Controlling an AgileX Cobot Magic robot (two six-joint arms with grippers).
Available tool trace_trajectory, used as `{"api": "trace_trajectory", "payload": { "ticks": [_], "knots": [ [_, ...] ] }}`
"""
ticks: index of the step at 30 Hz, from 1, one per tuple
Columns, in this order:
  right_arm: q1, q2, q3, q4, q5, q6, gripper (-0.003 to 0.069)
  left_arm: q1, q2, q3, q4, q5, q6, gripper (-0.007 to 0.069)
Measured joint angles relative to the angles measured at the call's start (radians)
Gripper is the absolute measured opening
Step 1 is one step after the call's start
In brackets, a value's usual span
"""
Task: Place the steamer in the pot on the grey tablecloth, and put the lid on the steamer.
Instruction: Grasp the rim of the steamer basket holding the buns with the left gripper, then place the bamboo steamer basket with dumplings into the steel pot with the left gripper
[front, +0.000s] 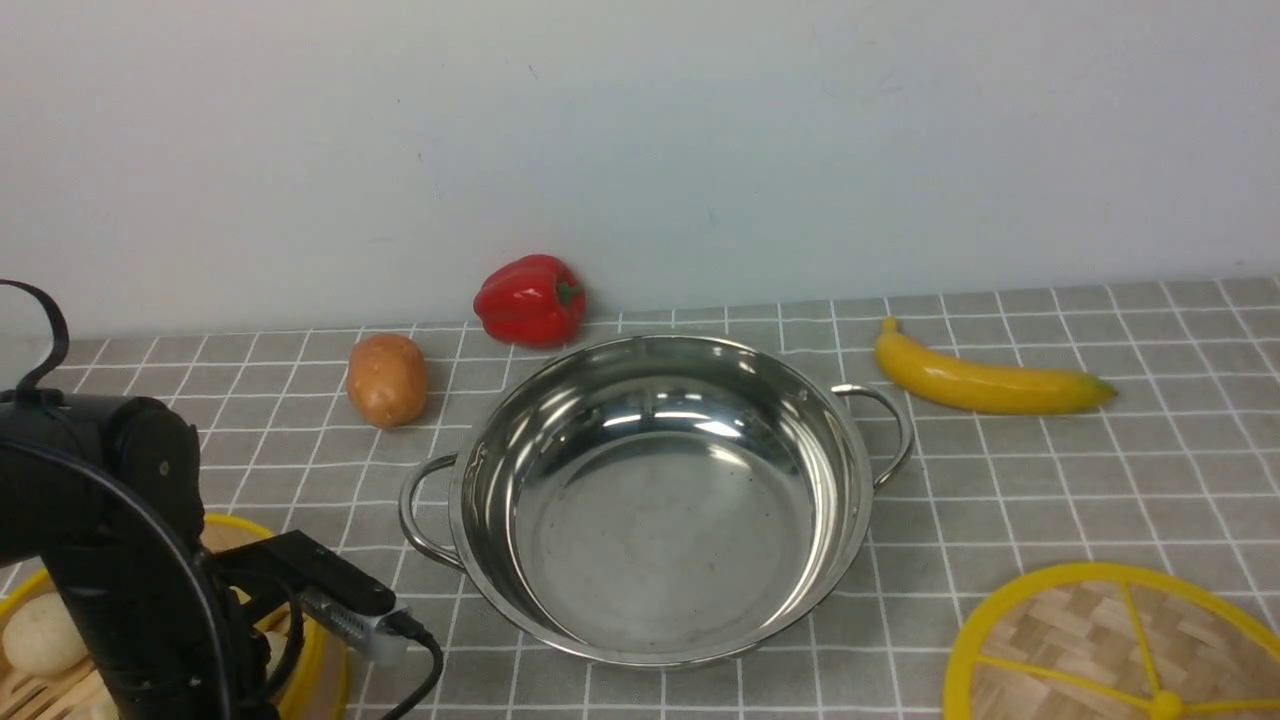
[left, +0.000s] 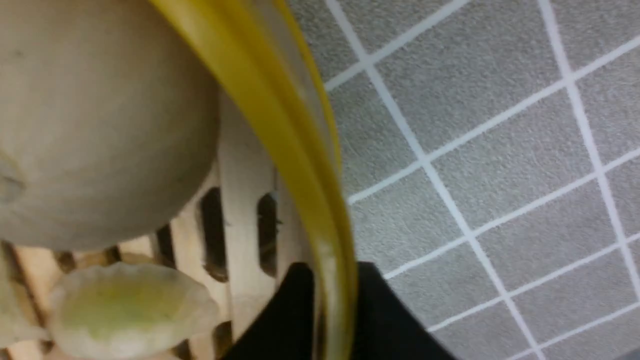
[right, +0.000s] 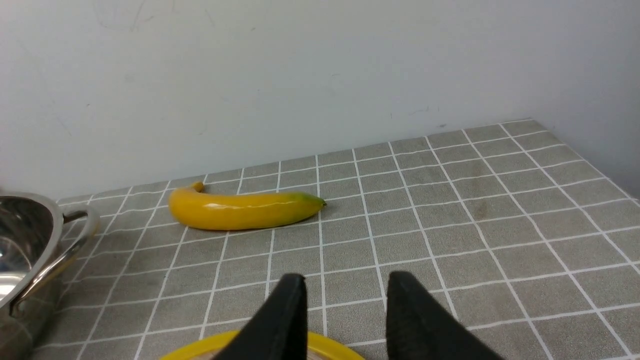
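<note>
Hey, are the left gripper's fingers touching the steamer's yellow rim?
Touching. The left wrist view shows the left gripper with fingers pinching the steamer by its rim from both sides, no gap.

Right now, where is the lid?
In the front view, the lid lies on the grey tablecloth at the near right, right of the pot.

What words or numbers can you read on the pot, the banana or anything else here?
None: no words, numbers, brands or signs can be read in any view.
The pot, banana, red pepper, potato, steamer, lid and grey tablecloth show no writing.
</note>
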Motion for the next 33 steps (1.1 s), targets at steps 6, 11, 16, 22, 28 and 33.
{"api": "trace_trajectory", "payload": {
  "ticks": [6,11,16,22,28,33],
  "knots": [
    [0.000,0.000,0.000,0.000,0.000,0.000,0.0244,0.000,-0.002,-0.002,0.017,0.029,-0.022,0.0039],
    [0.000,0.000,0.000,0.000,0.000,0.000,0.0244,-0.002,-0.073,-0.012,0.071,0.086,-0.058,0.0044],
    [0.000,0.000,0.000,0.000,0.000,0.000,0.0244,-0.003,-0.201,-0.081,0.095,0.164,-0.066,0.0064],
    [0.000,0.000,0.000,0.000,0.000,0.000,0.0244,-0.013,-0.303,-0.236,0.107,0.168,-0.035,0.0064],
    [0.000,0.000,0.000,0.000,0.000,0.000,0.0244,-0.101,-0.295,-0.349,0.089,0.174,0.040,0.0064],
    [0.000,0.000,0.000,0.000,0.000,0.000,0.0244,-0.244,-0.200,-0.435,0.077,0.190,0.081,0.0064]
  ]
}}
